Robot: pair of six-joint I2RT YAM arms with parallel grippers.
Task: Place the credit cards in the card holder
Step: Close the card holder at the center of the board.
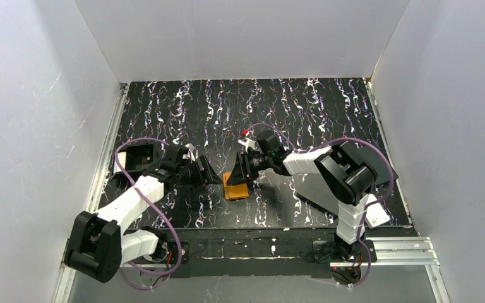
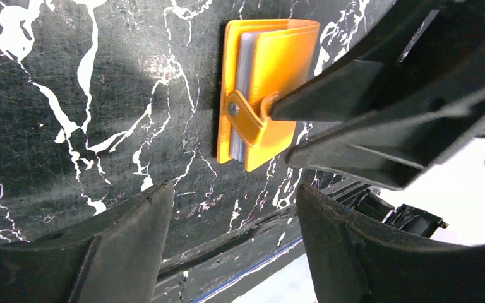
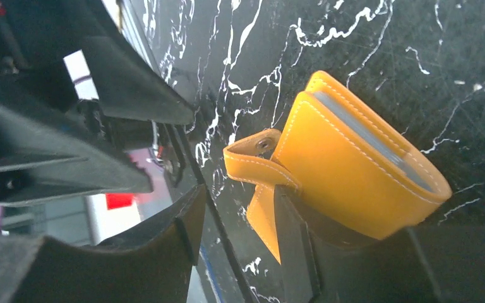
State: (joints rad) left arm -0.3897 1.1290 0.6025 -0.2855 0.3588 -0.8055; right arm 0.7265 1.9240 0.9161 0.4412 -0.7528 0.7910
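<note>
Card holder (image 1: pixel 236 187), orange and folded, is lying on the black marbled table (image 1: pixel 303 113) toward its near side, between the two arms. The right claw (image 3: pixel 237 208) is standing released, fingers parted. One finger is resting against the holder's cover beside the snap tab (image 3: pixel 252 158), and the tab's loose end is hanging in the gap between them, unpinched. The left claw (image 2: pixel 233 189) is hovering just beside the holder, spread wide and grasping nothing. Pale grey-blue sleeves (image 3: pixel 366 136) are showing along the holder's open edge, though whether cards are sitting inside them cannot be told. No loose credit card is showing near the holder in any view. In the right wrist view the tab is arching away from the cover and looking unfastened. Judging by that, the loading is looking done or nearly so, and pressing the snap shut is appearing to be the step left.
</note>
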